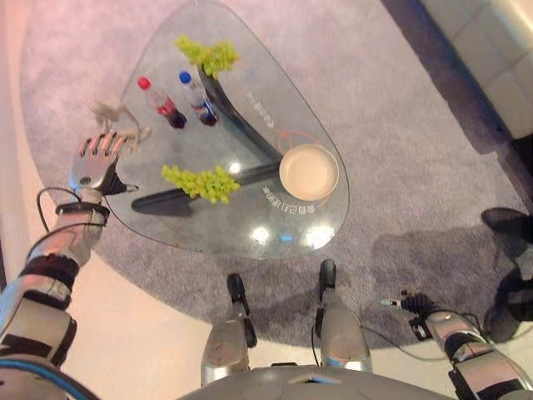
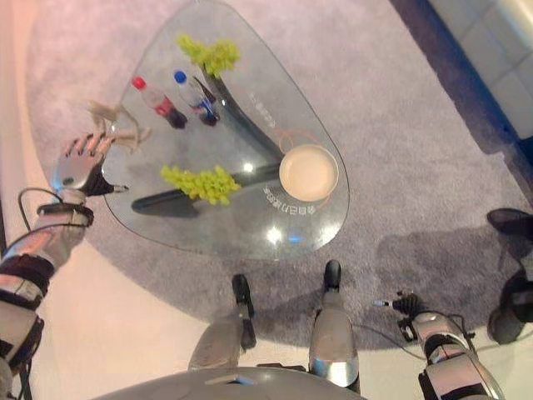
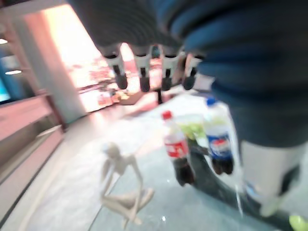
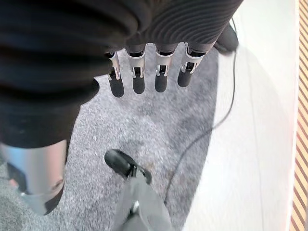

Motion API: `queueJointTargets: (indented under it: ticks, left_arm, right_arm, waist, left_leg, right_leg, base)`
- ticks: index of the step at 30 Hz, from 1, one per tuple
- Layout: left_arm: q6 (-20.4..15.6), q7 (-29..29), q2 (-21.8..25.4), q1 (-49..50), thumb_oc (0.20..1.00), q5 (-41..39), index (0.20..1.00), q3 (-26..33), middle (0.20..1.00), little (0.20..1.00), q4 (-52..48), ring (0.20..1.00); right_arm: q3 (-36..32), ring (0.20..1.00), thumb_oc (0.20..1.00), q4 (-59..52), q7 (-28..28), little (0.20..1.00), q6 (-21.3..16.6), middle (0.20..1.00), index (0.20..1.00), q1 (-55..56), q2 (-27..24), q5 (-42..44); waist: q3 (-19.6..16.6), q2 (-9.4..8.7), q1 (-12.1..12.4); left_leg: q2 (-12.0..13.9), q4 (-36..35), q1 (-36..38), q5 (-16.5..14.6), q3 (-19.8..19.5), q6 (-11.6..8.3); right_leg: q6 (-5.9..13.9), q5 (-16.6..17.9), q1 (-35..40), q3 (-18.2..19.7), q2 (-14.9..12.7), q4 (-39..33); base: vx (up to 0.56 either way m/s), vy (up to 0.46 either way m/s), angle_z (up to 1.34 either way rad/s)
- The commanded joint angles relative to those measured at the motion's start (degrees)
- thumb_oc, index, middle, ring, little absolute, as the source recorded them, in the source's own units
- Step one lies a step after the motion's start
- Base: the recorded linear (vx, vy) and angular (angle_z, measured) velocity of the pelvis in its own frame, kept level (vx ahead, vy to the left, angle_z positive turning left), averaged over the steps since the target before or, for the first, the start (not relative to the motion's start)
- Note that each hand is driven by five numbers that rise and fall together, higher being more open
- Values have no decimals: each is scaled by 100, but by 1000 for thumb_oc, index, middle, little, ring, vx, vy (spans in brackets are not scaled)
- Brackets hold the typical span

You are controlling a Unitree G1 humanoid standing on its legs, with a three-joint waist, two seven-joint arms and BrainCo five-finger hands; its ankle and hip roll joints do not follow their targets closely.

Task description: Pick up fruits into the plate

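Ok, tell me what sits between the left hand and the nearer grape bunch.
Nothing visible does. The left hand hovers open at the glass table's edge; the nearer grape bunch lies past bare glass. The white figurine and two bottles stand beyond that line. The plate is empty.

Right hand (image 4: 144, 72): palm hidden beneath its dark cover; fingers straight, holding nothing.
Left hand (image 3: 144, 72): thumb tip blurred.
Far grape bunch (image 3: 191, 128): mostly hidden behind the two bottles (image 3: 197, 144).
Near grape bunch (image 3: 299, 222): cut off at the frame corner.
Pale figurine (image 3: 122, 185): blurred, detail unreadable.
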Motion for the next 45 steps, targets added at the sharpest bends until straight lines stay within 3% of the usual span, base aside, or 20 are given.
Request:
queueJointTargets:
  ticks: [1, 5, 10, 23, 33, 38, 45]
  left_arm:
    - [305, 158, 507, -525, 1000, 435, 1000, -364, 1000, 1000, 505, 1000]
    - [272, 294, 578, -743, 1000, 674, 1000, -573, 1000, 1000, 671, 1000]
    - [-104, 334, 676, -933, 1000, 881, 1000, -853, 1000, 1000, 687, 1000]
    - [-306, 624, 679, -1595, 1000, 581, 1000, -1399, 1000, 1000, 730, 1000]
    - [317, 1262, 616, -1915, 1000, 298, 1000, -987, 1000, 1000, 867, 1000]
    - [393, 1188, 507, -2226, 1000, 150, 1000, -925, 1000, 1000, 1163, 1000]
    - [427, 668, 349, -2696, 1000, -330, 1000, -1036, 1000, 1000, 1459, 1000]
  right_arm:
    - [398, 1000, 1000, -145, 4, 1000, -192, 1000, 1000, -90, -340, -197]
    - [296, 1000, 1000, -244, -31, 1000, -206, 1000, 1000, -192, -603, 77]
    - [92, 1000, 1000, -237, -20, 1000, -240, 1000, 1000, -195, -843, 5]
    - [183, 1000, 1000, -688, 36, 1000, -585, 1000, 1000, -195, -918, 276]
    - [373, 1000, 1000, -933, 4, 1000, -582, 1000, 1000, -14, -781, 322]
    - [419, 1000, 1000, -814, -54, 1000, -720, 1000, 1000, 106, -650, 366]
    - [499, 1000, 1000, -873, -118, 1000, -767, 1000, 1000, 96, -544, 446]
  waist:
    - [116, -179, -90]
    - [333, -258, -137]
    - [513, -297, -205]
    - [531, -295, -391]
    - [531, -408, -474]
    - [531, -512, -509]
    - [531, -645, -563]
  left_leg:
    - [-402, 492, -807, -401, -380, 243]
    - [-425, 743, -1184, -386, -386, 241]
    - [-468, 988, -1534, -398, -381, 250]
    - [-575, 1479, -2531, -428, -326, 274]
    - [-544, 1804, -3034, -503, -310, 285]
    - [-517, 1866, -3155, -508, -313, 271]
    - [-475, 2000, -3317, -544, -300, 255]
  right_leg:
    - [-112, -635, -650, 586, 306, 887]
    - [-126, -632, -1074, 594, 356, 1170]
    - [-142, -616, -1441, 591, 389, 1371]
    - [-196, -629, -2425, 618, 441, 1776]
    - [-264, -730, -2943, 676, 535, 2116]
    - [-278, -735, -3053, 670, 570, 2172]
    - [-279, -700, -3181, 626, 593, 2216]
  base:
    - [-73, -22, 0]
    - [-59, -12, -3]
    - [-18, 2, -2]
    - [-3, 24, -3]
    - [5, 6, -1]
    - [2, -8, 0]
    - [7, -28, 2]
